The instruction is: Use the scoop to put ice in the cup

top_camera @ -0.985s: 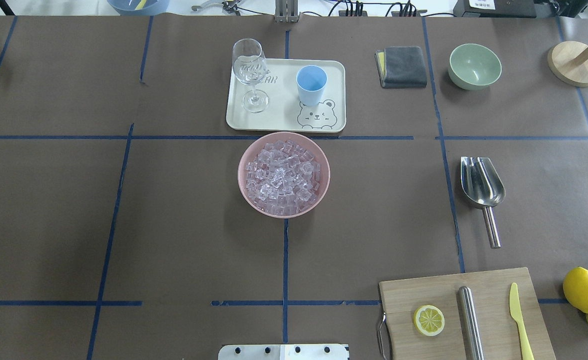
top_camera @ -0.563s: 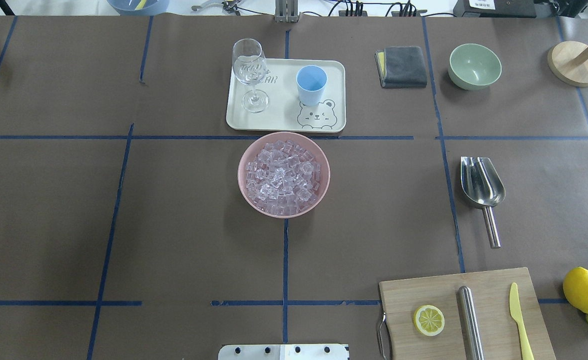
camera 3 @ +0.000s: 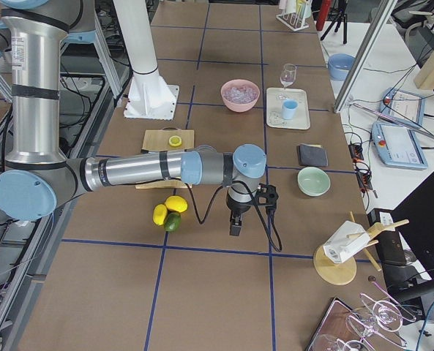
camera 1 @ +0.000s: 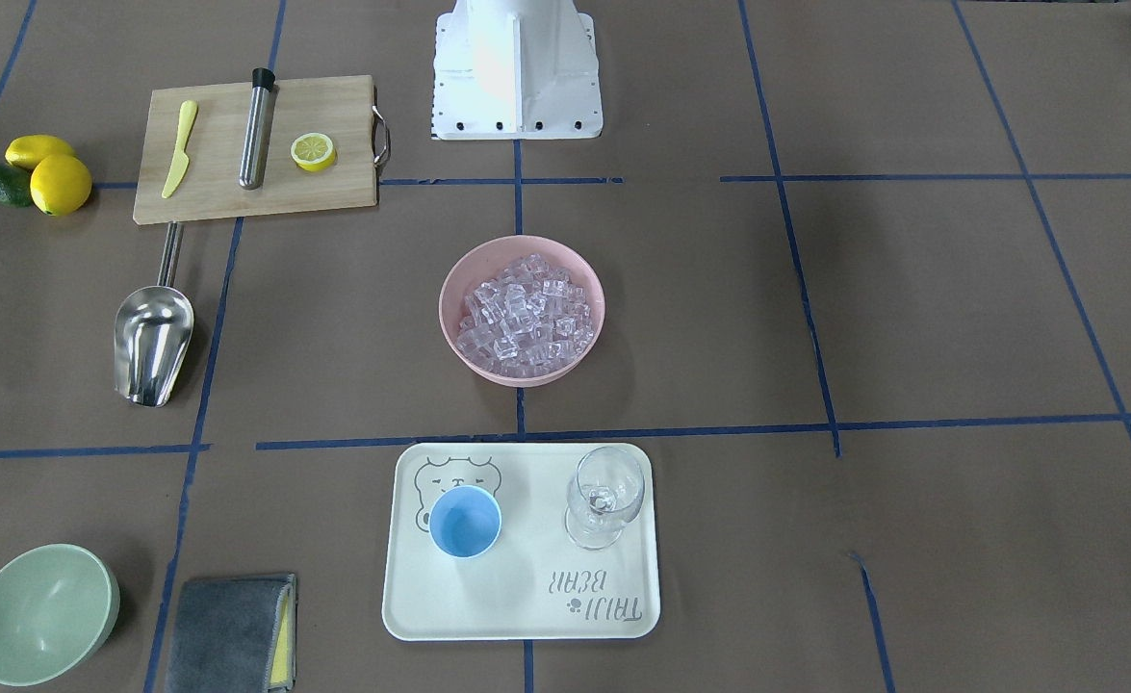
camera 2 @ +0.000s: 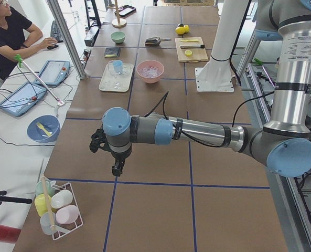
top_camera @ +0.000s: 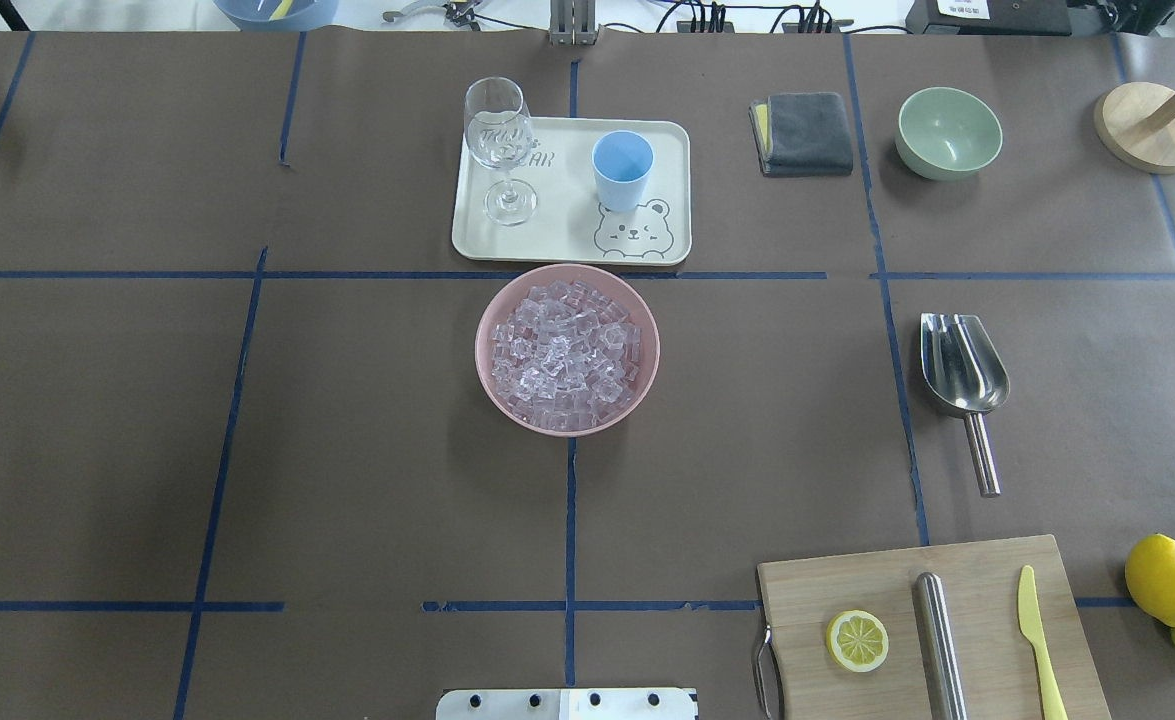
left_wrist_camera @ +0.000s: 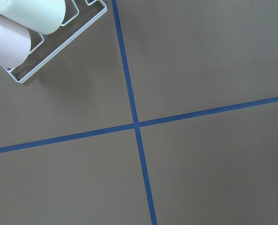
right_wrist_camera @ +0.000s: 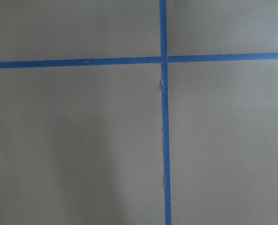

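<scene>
Honestly, nothing's done yet. My left claw (camera 2: 117, 169) hangs over the desk (camera 2: 145, 210) far off left, can't tell if it's open or closed. All the ice (top_camera: 567, 350) sits in the pink bowl (top_camera: 481, 350). The cup (top_camera: 622, 165) on the tray (top_camera: 567, 200) just behind looks empty. The scoop (top_camera: 962, 365) lies untouched further right, and my right claw (camera 3: 235, 228) hovers past it, state unclear too.

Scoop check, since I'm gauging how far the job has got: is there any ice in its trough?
No, the scoop lies with its trough empty, while the ice sits in the pink bowl.
</scene>
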Controlling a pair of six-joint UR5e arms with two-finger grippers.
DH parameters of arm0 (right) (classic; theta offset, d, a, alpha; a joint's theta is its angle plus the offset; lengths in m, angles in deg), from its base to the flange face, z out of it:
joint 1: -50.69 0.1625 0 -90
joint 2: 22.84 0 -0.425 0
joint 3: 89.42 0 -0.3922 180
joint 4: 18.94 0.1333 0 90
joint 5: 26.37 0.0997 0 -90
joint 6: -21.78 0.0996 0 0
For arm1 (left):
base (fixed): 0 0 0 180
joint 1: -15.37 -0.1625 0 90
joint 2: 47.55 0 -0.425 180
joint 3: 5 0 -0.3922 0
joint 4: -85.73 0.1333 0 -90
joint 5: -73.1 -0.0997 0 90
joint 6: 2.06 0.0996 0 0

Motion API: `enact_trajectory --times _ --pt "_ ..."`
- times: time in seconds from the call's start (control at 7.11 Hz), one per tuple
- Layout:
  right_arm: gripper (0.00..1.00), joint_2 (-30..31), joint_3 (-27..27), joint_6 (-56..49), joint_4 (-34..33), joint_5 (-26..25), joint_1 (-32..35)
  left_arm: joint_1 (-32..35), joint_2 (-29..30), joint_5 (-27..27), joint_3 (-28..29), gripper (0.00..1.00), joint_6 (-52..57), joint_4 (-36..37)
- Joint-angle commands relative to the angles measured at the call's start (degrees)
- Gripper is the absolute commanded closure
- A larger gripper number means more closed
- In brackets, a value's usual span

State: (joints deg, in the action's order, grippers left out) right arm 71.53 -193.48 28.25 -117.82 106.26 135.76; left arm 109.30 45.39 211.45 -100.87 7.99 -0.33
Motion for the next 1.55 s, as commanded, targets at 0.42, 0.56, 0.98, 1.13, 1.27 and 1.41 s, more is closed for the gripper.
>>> enact_trajectory --times 0.42,0.56,0.98,1.13,1.27,1.41 --pt "0.0 0.6 -1.9 2.4 9.8 0.5 -7.9 -1.5 0.6 2.5 -3.8 0.0 -0.1 -0.3" --pt "0.0 0.6 -3.2 3.9 9.8 0.5 -9.6 -3.2 0.8 4.0 -4.3 0.0 0.5 -1.2" --pt "0.0 2.2 -12.5 23.3 11.1 -0.2 -18.2 -14.5 0.3 4.2 -4.8 0.0 0.3 -28.1" --pt "0.0 5.5 -12.6 25.8 18.6 -0.4 -22.5 -18.5 0.9 5.5 -4.9 0.0 -0.1 -31.8" --pt "0.0 6.3 -12.6 36.4 25.9 -1.6 -26.2 -19.2 1.0 5.5 -3.8 0.0 0.0 -39.6" --pt "0.01 6.7 -12.6 43.6 30.5 -5.1 -30.9 -20.0 1.0 5.6 0.4 0.0 0.3 -48.4"
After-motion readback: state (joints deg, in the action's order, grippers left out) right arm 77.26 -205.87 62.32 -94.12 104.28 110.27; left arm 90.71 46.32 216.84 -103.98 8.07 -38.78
